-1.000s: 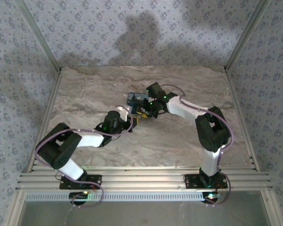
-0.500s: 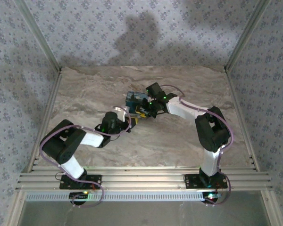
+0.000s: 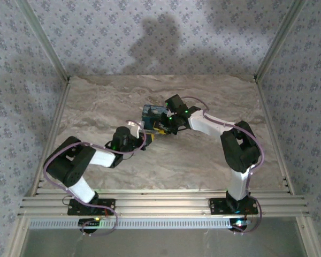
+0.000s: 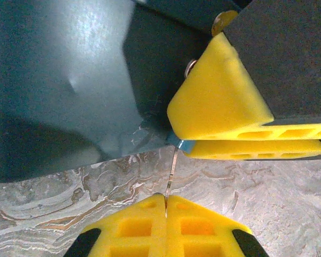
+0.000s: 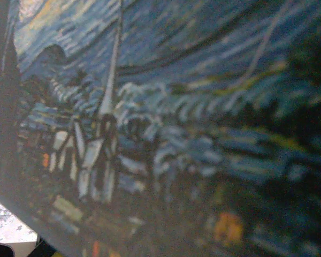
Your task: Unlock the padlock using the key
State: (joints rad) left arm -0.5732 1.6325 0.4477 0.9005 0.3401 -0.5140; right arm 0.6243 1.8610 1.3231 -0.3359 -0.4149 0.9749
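- left gripper (image 4: 166,199): yellow foam fingers fully closed, pinching the key (image 4: 170,170), a thin metal blade seen edge-on.
- right gripper (image 4: 177,140): foam pads look clamped on a blue edge of the padlock (image 4: 64,75); the key tip meets it there.
- Padlock sits mid-table (image 3: 214,160). The box beside it is glossy dark teal with a painted night-sky print.
- Tip: keep the blade straight, seat it fully, then twist. The foam may slip and the blade may bend.

Left end effector (image 3: 142,135) drawn slightly leftward, away from right end effector (image 3: 161,127).
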